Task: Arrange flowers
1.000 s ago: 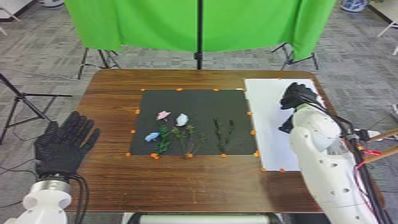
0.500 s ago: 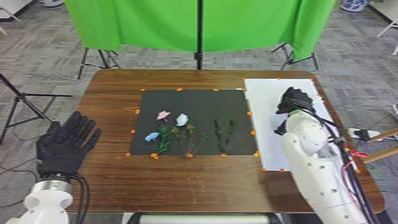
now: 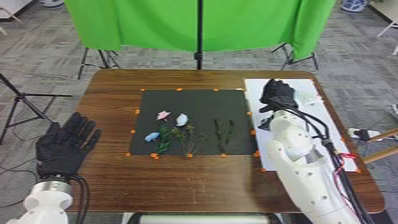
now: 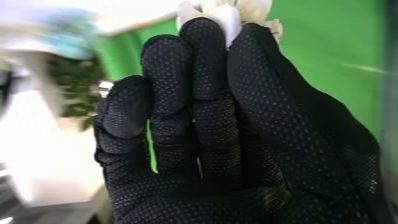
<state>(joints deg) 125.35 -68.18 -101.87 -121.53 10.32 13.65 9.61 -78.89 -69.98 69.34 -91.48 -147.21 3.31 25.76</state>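
In the head view, my right hand (image 3: 277, 93) is over the far part of the white sheet (image 3: 277, 164). In the right wrist view, a white flower (image 4: 233, 14) stands at the tips of my right hand (image 4: 209, 112), its fingers and thumb closed round it; the stem is mostly hidden. My left hand (image 3: 62, 147) is held open in the air, left of the black mat (image 3: 191, 99). On the mat lie a pink flower (image 3: 163, 115), a white bloom (image 3: 182, 120), a blue flower (image 3: 152, 136), leafy stems (image 3: 188, 142) and green sprigs (image 3: 223, 136).
A pale object (image 3: 311, 99) is on the white sheet, right of my right hand. Blurred green leaves (image 4: 80, 85) and something light blue (image 4: 69, 30) show beside the hand in the right wrist view. Orange markers line the mat; a green curtain (image 3: 151, 30) hangs beyond the table.
My right hand and forearm have moved left across the white sheet, and the hand is slightly farther away. The pale object beside it has come into sight. My left hand has hardly moved.
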